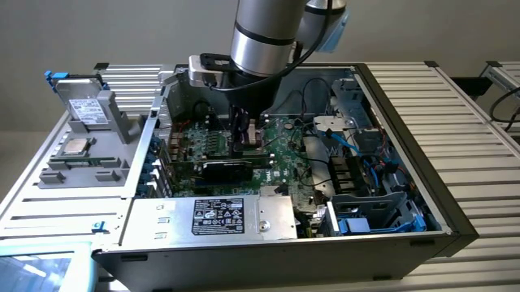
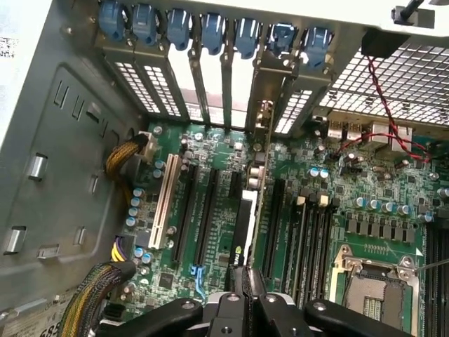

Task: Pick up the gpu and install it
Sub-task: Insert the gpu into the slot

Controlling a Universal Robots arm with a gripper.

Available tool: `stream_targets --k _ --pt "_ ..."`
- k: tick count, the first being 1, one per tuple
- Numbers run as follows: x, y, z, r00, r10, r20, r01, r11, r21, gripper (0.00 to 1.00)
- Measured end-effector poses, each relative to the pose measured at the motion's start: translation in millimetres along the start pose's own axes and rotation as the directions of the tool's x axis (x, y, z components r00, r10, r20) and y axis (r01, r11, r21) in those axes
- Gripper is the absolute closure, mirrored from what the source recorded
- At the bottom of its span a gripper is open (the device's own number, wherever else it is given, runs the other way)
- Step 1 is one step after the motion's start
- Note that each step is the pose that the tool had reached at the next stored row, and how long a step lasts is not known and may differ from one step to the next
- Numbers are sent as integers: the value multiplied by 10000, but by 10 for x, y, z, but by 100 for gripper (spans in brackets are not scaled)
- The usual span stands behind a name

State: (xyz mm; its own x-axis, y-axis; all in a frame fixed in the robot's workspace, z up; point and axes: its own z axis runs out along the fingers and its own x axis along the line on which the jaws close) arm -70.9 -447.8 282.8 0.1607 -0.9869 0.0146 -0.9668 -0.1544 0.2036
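1. The open computer case [image 1: 455, 225] lies on its side on a slatted metal table [image 1: 475, 115], with my arm [image 1: 264, 30] reaching down into it.
2. Inside the case: the green motherboard [image 2: 365, 196] covers the floor. A silver power supply [image 1: 235, 218] with a black label sits at the near edge in the exterior view. Drive cages with blue cables [image 1: 382, 164] are at the exterior view's right.
3. On the board in the wrist view: a row of long black expansion slots [image 2: 208, 210], one white slot [image 2: 163, 203], an empty CPU socket [image 2: 372, 288], and memory slots [image 2: 312, 232] between the socket and the card slots.
4. The case's rear wall carries a row of blue slot latches [image 2: 210, 28] above the bracket openings; a braided cable bundle [image 2: 91, 302] lies near the side wall.
5. Outside the case, at the exterior view's left, a grey fixture [image 1: 85, 143] holds a CPU [image 1: 77, 146] and a drive [image 1: 85, 109].
6. The gpu [image 2: 245, 217] stands on edge in the board, among the expansion slots, below my pincer [image 2: 245, 281].
7. Its long axis runs along the slots, from my pincer toward the rear wall; the silver bracket end [image 2: 263, 116] points at the latch row.
8. My pincer is fully closed, its fingers pinching the gpu's upper edge.
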Motion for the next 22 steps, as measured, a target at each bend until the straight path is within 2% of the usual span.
stream_targets --k 1,2,3,4,5,8,9,10,11,13,14,15,17,22 --pt "0 0 -2 10000 -45 -36 45 10000 70 88" --pt "-2 1 -4 9999 -71 -98 73 9999 130 88" --pt "-8 0 -6 9998 -77 -185 80 9998 173 88" --pt "-14 1 -6 9996 -75 -278 81 9998 192 88" --pt "-18 0 -5 9994 -65 -334 71 9998 187 88" --pt "-19 -1 -5 9994 -66 -337 72 9998 189 88" --pt "-19 0 -5 9994 -68 -343 75 9997 212 88" --pt "-20 0 -5 9993 -81 -358 90 9996 274 88" --pt "-20 -1 -7 9992 -105 -384 119 9992 382 88" --pt "-22 -1 -6 9989 -148 -437 175 9978 637 88" --pt "-23 0 -12 9988 -167 -458 200 9973 713 88" --pt "-24 1 -22 9987 -189 -473 225 9968 769 88" --pt "-26 6 -49 9985 -242 -496 283 9961 840 88" --pt "-56 20 -137 9977 -390 -552 441 9945 951 88"
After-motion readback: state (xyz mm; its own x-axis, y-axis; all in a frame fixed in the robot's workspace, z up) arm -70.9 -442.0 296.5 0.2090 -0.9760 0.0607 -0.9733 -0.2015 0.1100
